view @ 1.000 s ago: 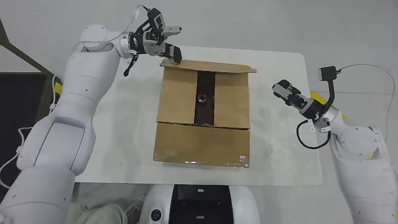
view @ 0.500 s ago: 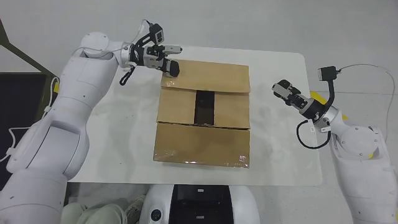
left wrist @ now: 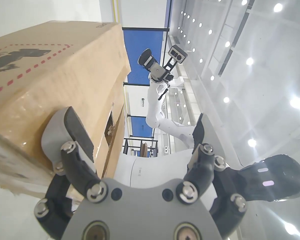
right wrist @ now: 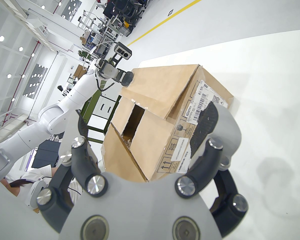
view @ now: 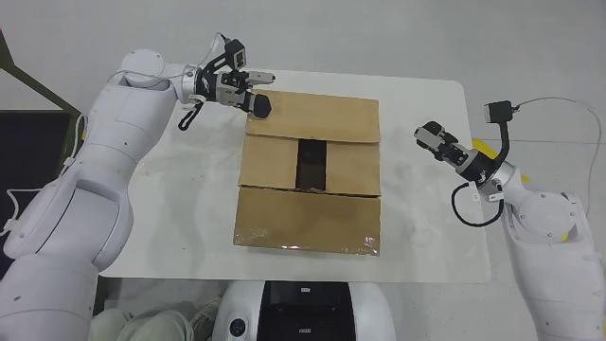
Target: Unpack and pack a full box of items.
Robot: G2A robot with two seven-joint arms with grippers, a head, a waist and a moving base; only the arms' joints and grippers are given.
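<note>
Item: 1 brown cardboard box point(view: 275, 161) point(left wrist: 52, 76) point(right wrist: 155, 93), at the middle of the white table point(view: 426, 237), squared to its edges.

Condition: top flaps are folded down. The far and near flaps lie over 2 side flaps, which leave 1 dark rectangular slot between them. The slot's long axis runs from the far side toward the robot. The side facing the right arm carries printed labels; another face carries red dashed print.

Left gripper point(view: 266, 92) point(left wrist: 136, 126) point(right wrist: 126, 77): at the box's far left corner, fingers spread apart, 1 finger against the cardboard there, the other clear of it.

Right gripper point(view: 426, 135) point(right wrist: 145, 117) point(left wrist: 146, 58): fingers apart, holding nothing, over the table's right side, well apart from the box.
</note>
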